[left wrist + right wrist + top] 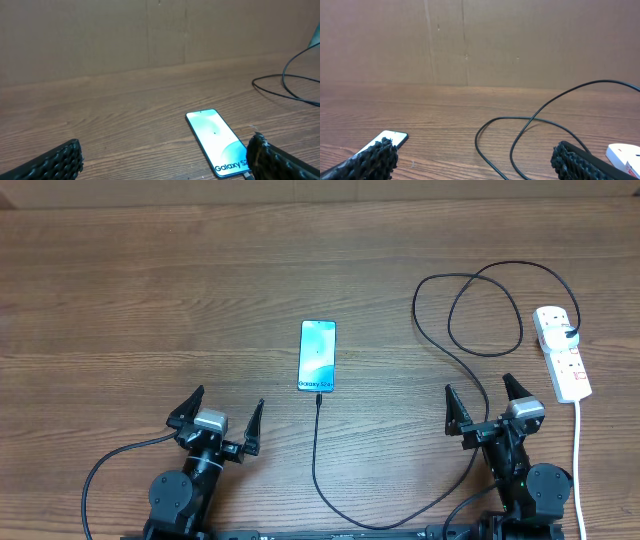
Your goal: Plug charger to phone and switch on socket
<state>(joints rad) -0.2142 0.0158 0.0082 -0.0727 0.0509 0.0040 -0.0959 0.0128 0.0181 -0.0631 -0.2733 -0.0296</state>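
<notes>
Both arms crouch low at the near edge of the table (150,290), wrists level and aimed across it. The left gripper (229,402) and right gripper (478,388) each hold their jaws spread wide, empty. The phone (317,356) lies flat, screen up, ahead and between them. The tip of the charger (315,450) touches the phone's near end. The socket (562,352) lies just right of the right arm.

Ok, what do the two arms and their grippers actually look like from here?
The left arm and right arm are black, with rounded joint housings and a silver-grey wrist block each. The left gripper and right gripper have two tapering black fingers with knobbly textured pads. A thin black lead loops off the left arm. No legible markings.
</notes>
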